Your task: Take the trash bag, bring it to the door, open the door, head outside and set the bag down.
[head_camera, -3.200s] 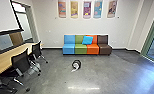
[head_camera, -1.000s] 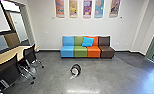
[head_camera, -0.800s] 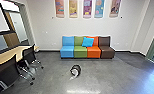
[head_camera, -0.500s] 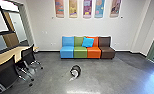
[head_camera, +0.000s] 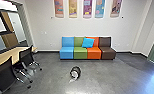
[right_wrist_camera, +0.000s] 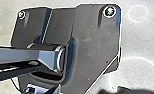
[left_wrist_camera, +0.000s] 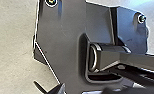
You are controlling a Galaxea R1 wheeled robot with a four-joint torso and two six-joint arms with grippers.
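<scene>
On the floor (head_camera: 105,77), a white bag (head_camera: 74,74) trails from a black bin (head_camera: 79,71) (colorful sofa (head_camera: 80,52) behind); either pincer's state, I cannot tell.

White trash bag (head_camera: 74,74) (limp), trailing from tipped black bin (head_camera: 78,70) onto floor (head_camera: 100,75).

An office meeting and lounge area, shown by black wheeled office chairs (head_camera: 26,55) along a wooden table (head_camera: 8,55) and a multicoloured modular sofa (head_camera: 80,53) below wall panels (head_camera: 87,8).
</scene>
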